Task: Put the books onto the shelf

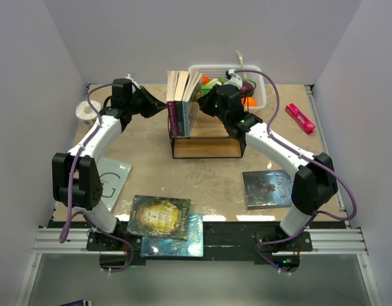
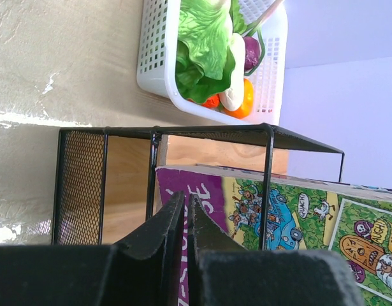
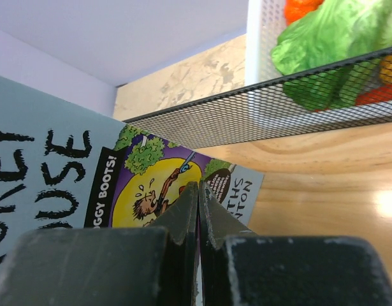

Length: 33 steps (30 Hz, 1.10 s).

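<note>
Arms [image 1: 97, 137] bend inward, closed fingers [image 2: 164, 236] flanking upright books [image 1: 183, 95] in shelf [image 1: 208, 146].

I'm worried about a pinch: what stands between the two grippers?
The upright books in the shelf stand between the left gripper and right gripper; the top view shows it.

Shelf [image 1: 206, 148]: black wire-frame box with light wooden boards, standing mid-tabletop [image 1: 151, 169]. Upright books [image 1: 183, 95] are grouped at its left end, cream page edges up, slightly fanned, with a purple spine on the outer left. 4 more lie flat on the tabletop. The green-gold book [image 1: 159, 215] sits at the near edge, partly on top of the teal-blue book [image 1: 188, 242]. The dark blue-grey book [image 1: 267, 189] lies alone at near right, apart from the shelf.
</note>
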{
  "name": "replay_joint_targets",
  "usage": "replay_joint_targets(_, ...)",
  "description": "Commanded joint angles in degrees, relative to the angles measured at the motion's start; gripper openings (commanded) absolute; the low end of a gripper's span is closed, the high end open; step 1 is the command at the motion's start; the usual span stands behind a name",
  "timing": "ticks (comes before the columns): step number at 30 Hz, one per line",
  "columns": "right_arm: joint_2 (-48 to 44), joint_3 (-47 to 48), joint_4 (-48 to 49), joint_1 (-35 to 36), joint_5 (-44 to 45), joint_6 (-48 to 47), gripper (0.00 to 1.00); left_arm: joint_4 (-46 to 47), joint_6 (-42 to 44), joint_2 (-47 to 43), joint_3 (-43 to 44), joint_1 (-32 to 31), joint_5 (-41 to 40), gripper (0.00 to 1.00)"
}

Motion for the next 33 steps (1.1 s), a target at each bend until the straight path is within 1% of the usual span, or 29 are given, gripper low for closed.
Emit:
replay_joint_targets(1, 1.1, 3.0, 3.8, -0.3, -2.3, 1.4, 0.0, 2.4, -0.9, 0.4, 2.7, 0.4, 2.2, 0.11)
replay_joint_targets(20, 3.2, 5.3, 3.8, -0.1, -4.8, 0.6, 0.0, 2.8, -1.1, 0.2, 2.2, 0.4, 2.8, 0.11)
replay_joint_targets(33, -1.4, 3.7, -2.4, -1.1, -2.0, -3.0, 0.0, 2.0, -0.3, -0.8, 1.4, 1.7, 2.2, 0.11)
